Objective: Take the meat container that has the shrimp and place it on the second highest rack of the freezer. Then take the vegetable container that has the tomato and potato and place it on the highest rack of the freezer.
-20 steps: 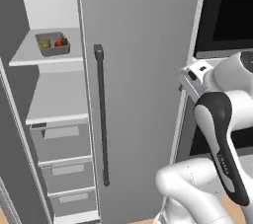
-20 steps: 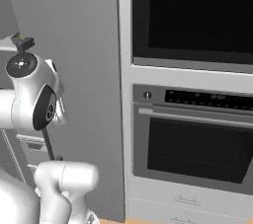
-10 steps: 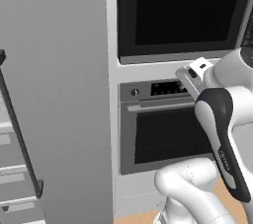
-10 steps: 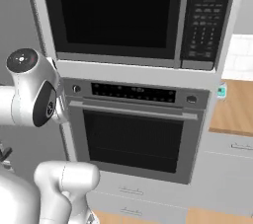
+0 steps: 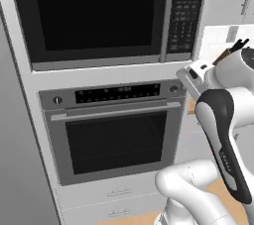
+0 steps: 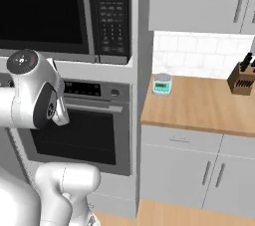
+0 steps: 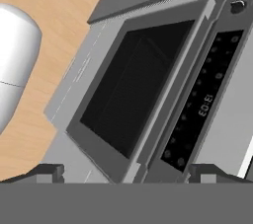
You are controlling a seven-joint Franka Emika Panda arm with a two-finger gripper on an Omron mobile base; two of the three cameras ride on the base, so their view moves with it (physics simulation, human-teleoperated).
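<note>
Fingers point(image 7: 126, 171) spread wide and empty, you face the built-in oven point(image 5: 116, 140) and microwave point(image 5: 99, 16), with wooden desk point(image 6: 199, 103) on your right; neither container nor freezer is visible, so direction cannot be told.

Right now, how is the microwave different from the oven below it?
The microwave sits higher in the column; the oven sits under it. The microwave has a vertical handle beside a keypad on its right side; the oven has a horizontal bar handle under a control strip with a knob at each end. The oven has drawers beneath it. Both have dark glass doors, and both are closed.
</note>
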